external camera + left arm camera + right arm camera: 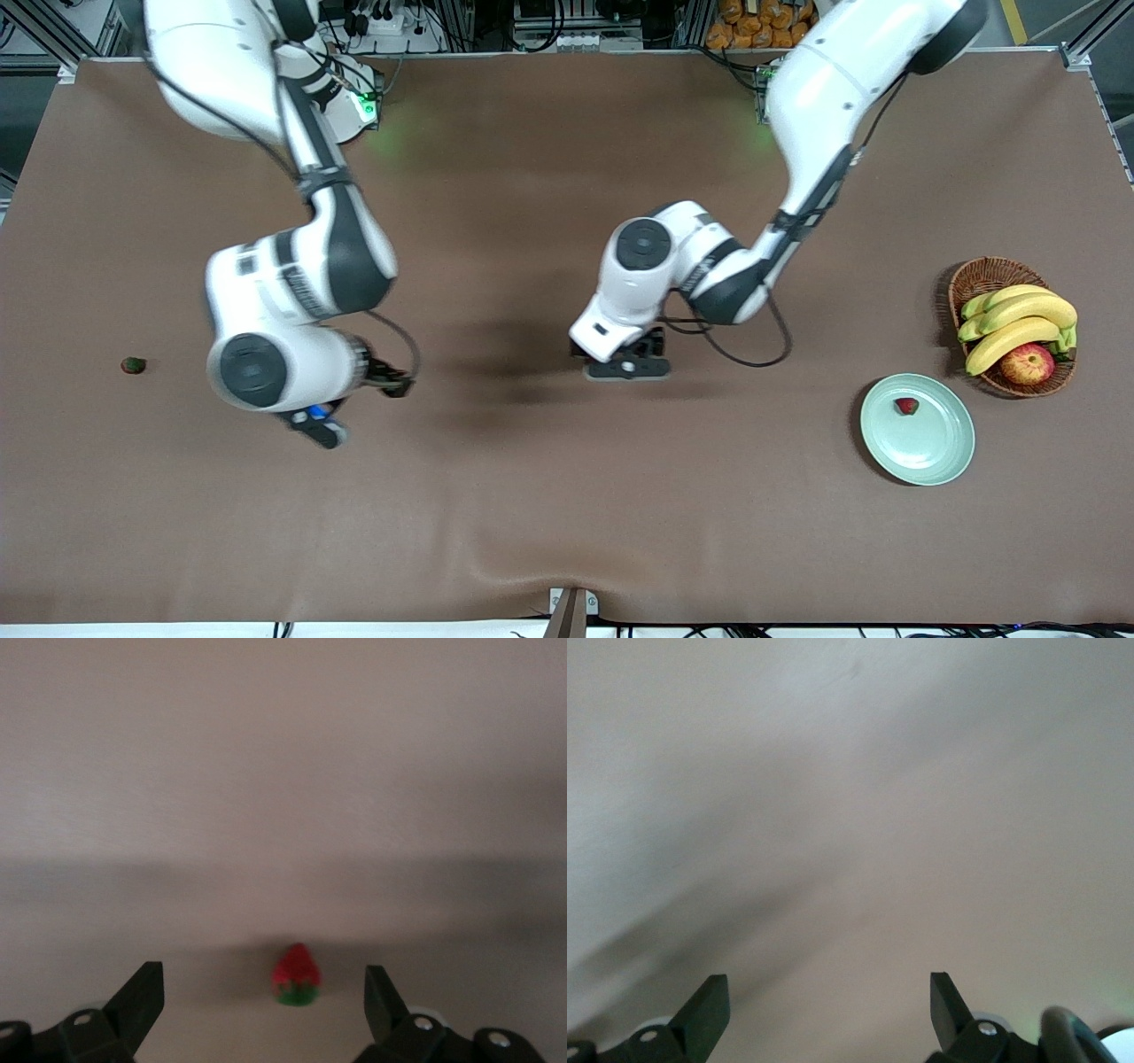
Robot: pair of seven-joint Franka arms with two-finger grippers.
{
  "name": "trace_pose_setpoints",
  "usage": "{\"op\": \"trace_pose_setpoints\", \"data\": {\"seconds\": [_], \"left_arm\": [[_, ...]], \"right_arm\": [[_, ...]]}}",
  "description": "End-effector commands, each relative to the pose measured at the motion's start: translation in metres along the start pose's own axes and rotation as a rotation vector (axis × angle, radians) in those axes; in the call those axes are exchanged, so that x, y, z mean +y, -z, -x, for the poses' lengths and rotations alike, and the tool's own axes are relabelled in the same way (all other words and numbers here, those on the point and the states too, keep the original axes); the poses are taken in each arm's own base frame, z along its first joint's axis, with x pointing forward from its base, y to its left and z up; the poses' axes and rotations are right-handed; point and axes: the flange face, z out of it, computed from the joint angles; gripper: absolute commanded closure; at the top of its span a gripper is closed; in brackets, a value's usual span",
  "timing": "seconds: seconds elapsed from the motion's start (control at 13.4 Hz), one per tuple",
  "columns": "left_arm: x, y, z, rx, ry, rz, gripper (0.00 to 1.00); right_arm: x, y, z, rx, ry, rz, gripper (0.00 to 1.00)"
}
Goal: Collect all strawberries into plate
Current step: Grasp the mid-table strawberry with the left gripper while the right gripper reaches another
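One strawberry (296,975) between left gripper's (264,992) spread fingers, hidden from front.

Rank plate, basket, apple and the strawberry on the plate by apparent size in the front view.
1. Basket and plate: they look about equally wide, so I won't split them.
2. Apple: clearly smaller than either.
3. Strawberry on the plate: smallest by far.
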Motion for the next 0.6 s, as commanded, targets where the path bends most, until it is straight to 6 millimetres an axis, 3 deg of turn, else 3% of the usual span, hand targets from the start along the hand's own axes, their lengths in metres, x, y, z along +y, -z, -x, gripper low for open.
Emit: {"op": "trace_pose_setpoints", "data": {"seconds": [0.0, 0.3, 0.52], "left_arm": [[0.015, -0.023, -0.003, 0.034, -0.027, -0.013, 0.00], [0.013, -0.041, 0.002, 0.003, -0.139, -0.020, 0.00], [0.011, -0.053, 0.007, -0.024, -0.171, -0.022, 0.00]], "right_arm": [[0.069, 0.008, -0.029, -0.012, 0.116, 0.021, 0.00], [0.156, 0.005, -0.072, -0.015, 0.285, 0.023, 0.00], [0.219, -0.026, -0.088, 0.025, 0.387, -0.017, 0.00]]}}
